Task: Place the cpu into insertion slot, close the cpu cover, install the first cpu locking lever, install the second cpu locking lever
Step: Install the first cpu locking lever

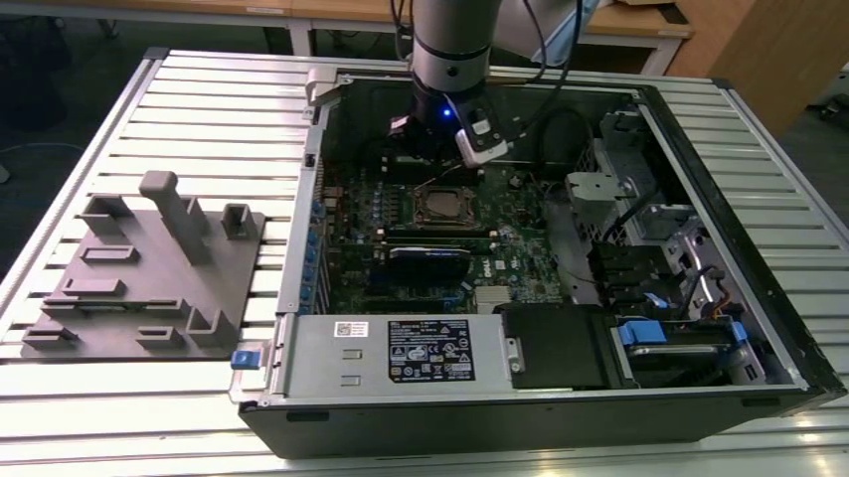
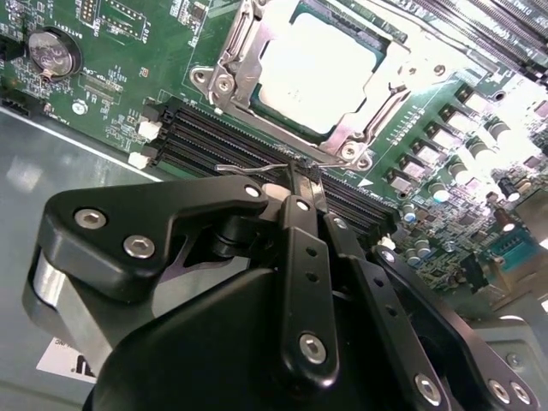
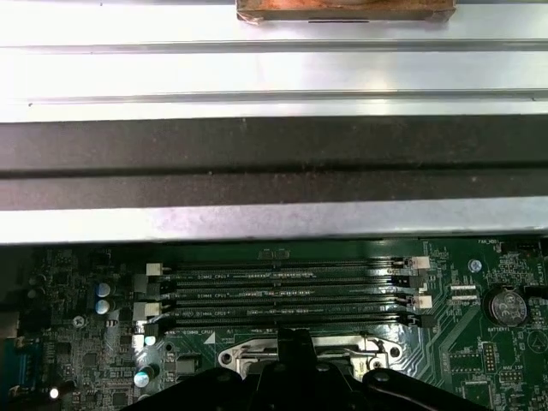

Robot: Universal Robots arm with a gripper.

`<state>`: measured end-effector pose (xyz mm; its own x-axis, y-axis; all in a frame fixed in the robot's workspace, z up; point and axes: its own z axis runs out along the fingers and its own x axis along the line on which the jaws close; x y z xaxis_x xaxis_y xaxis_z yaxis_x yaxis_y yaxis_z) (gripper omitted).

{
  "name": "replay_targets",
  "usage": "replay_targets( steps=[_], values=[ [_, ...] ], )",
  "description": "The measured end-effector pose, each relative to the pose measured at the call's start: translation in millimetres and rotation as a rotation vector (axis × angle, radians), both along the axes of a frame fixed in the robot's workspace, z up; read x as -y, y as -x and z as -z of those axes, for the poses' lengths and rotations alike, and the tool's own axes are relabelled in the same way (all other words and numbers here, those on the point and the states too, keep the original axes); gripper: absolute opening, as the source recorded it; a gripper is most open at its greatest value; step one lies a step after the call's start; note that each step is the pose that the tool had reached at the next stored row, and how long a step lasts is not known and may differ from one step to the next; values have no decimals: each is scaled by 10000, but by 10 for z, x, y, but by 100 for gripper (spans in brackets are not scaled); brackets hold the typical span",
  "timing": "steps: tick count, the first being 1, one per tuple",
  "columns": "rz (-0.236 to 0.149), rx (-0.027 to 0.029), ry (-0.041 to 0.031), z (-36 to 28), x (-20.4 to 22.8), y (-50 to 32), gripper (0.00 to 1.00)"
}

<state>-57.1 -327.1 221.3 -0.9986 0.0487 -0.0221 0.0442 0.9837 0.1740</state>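
Note:
The cpu (image 2: 317, 68), a pale silver square, lies in the insertion slot (image 1: 444, 204) on the green motherboard. The cpu cover (image 2: 233, 53), a silvery frame, lies flat around it. My gripper (image 2: 304, 169) is shut, hovering beside the socket over the memory slots. A thin wire locking lever (image 2: 248, 169) runs up to the fingertips and meets them; I cannot tell whether it is pinched between them. In the exterior view the gripper (image 1: 427, 159) hangs just behind the socket, inside the open case. The first wrist view has the gripper (image 3: 295, 338) at the socket's edge.
Long black memory slots (image 2: 223, 141) run beside the socket, with a coin battery (image 2: 53, 51) further off. A black card (image 1: 427, 260) stands in front of the socket. The case wall (image 3: 274, 163) is close behind. A grey fixture (image 1: 146, 268) sits at the exterior view's left.

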Motion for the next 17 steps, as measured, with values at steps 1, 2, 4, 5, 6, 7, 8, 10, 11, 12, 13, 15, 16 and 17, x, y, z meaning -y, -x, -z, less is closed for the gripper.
replay_targets(
  steps=[1,2,4,5,6,7,8,10,11,12,13,15,16,17],
  values=[
    [-1,0,0,0,0,0,11],
    [-2,0,-1,0,0,-16,11],
    [-2,-1,-1,0,0,-31,11],
    [-2,-1,-1,0,0,-31,11],
    [-2,-1,0,0,0,-32,11],
    [-3,0,-1,0,0,-34,11],
    [-3,-1,-1,0,0,-36,11],
    [-3,-1,0,0,0,-42,11],
    [-3,-1,0,0,0,-47,11],
    [-2,-1,0,0,-2,-52,11],
    [-2,-1,-1,0,-5,-57,11],
    [0,-1,-1,0,-7,-60,11],
    [-1,0,-1,0,-8,-61,11],
    [-2,0,0,0,-10,-62,11]
  ],
)
